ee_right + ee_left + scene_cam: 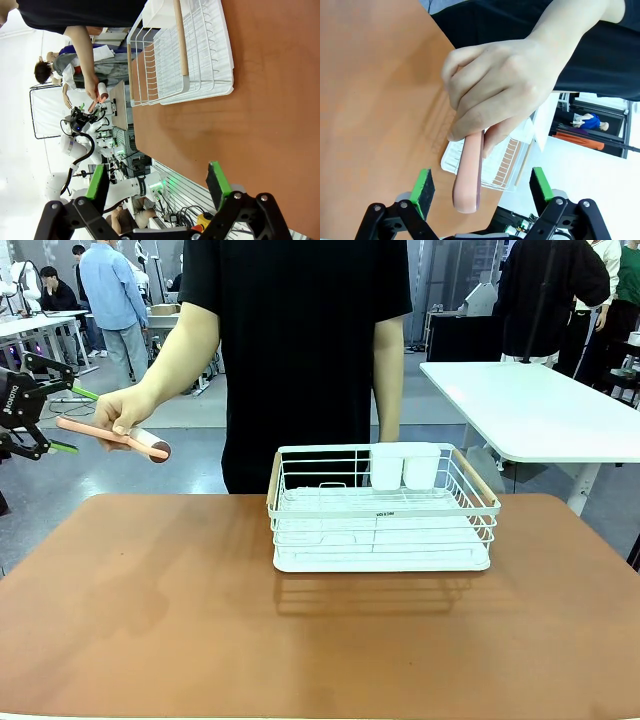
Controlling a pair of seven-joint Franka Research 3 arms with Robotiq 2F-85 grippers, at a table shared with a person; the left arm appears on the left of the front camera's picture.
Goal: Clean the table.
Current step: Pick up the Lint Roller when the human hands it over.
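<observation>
Table [150, 620] top: hard, smooth. Person's hand [500, 95] offers a light, stiff roller [467, 180], probably lint type; grip its free pink handle. Left claw [481, 186] straddles it, apart; right claw [156, 181] apart.

Counter [150, 620]: terracotta top, matt, smooth.
Dish rack [383, 540]: white coated wire, slight sheen. Pale wood grips [274, 482] at its 3 and 9 o'clock ends; white plastic tray [380, 562] beneath.
Two cups [405, 465], at the rack's 1 o'clock: white plastic, satin.
Roller handle [469, 172]: pink plastic, smooth, matt.
Left gripper [482, 184]: black hard links, semi-gloss; pads [424, 186] green, matt, rubbery.
</observation>
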